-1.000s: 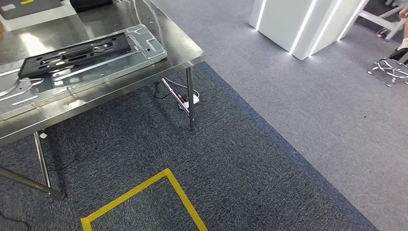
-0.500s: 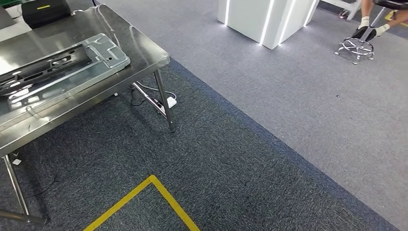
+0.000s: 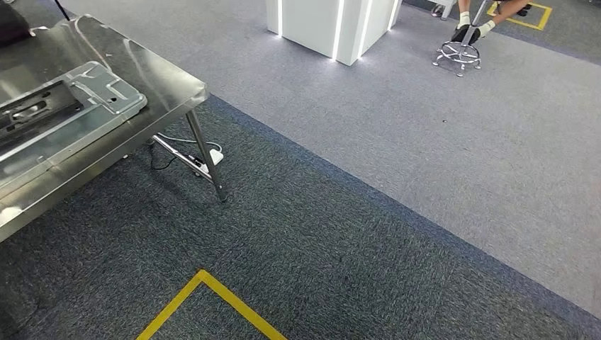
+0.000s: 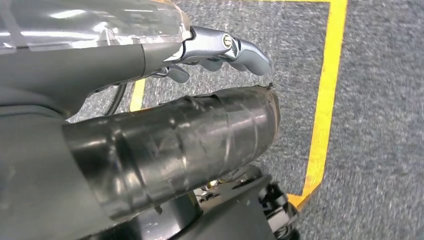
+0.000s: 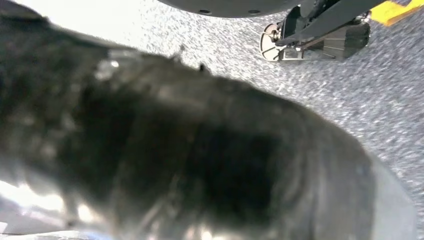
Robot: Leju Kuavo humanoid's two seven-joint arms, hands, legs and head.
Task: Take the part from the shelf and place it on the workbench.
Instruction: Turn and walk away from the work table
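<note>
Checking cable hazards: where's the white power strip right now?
Head view, left side: the white power strip lies on the dark carpet under the stainless steel workbench, beside its near corner leg.

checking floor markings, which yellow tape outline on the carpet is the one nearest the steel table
The yellow tape corner at the bottom of the head view, on dark carpet just past the steel table; the other yellow outline lies far off by the stool.

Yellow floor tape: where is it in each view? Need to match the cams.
Head view: yellow tape forms a corner on the dark carpet, bottom centre-left, in front of the workbench.
Left wrist view: the tape runs down the picture's right side past the left hand to a corner near the bottom.
Right wrist view: a scrap of it at the top right corner.
Shared landmark: the dark carpet.
</note>
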